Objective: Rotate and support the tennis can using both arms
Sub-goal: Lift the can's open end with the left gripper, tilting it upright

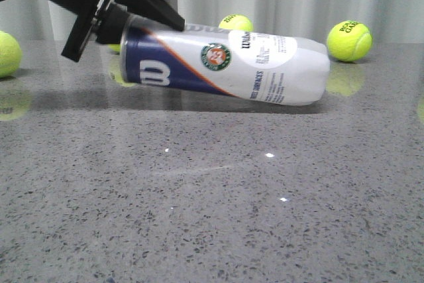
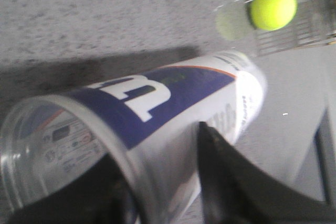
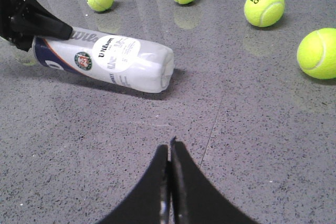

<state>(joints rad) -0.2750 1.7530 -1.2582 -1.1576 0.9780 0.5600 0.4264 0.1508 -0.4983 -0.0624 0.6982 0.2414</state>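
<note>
The tennis can point(image 1: 225, 64) lies on its side on the grey table, its open end to the left and lifted a little, its closed white end resting on the table. My left gripper point(image 1: 126, 14) is closing on the can's wall at the open rim. In the left wrist view the can point(image 2: 157, 98) fills the frame, and the left gripper point(image 2: 157, 161) has one finger inside the can and one outside. My right gripper point(image 3: 169, 148) is shut and empty, above bare table well in front of the can point(image 3: 110, 59). It is out of the front view.
Yellow-green tennis balls lie behind the can: one at the right point(image 1: 349, 40), one in the middle point(image 1: 236, 22), one at the far left point(image 1: 5, 53). The right wrist view shows several balls, the nearest at its right point(image 3: 317, 53). White curtains hang behind the table.
</note>
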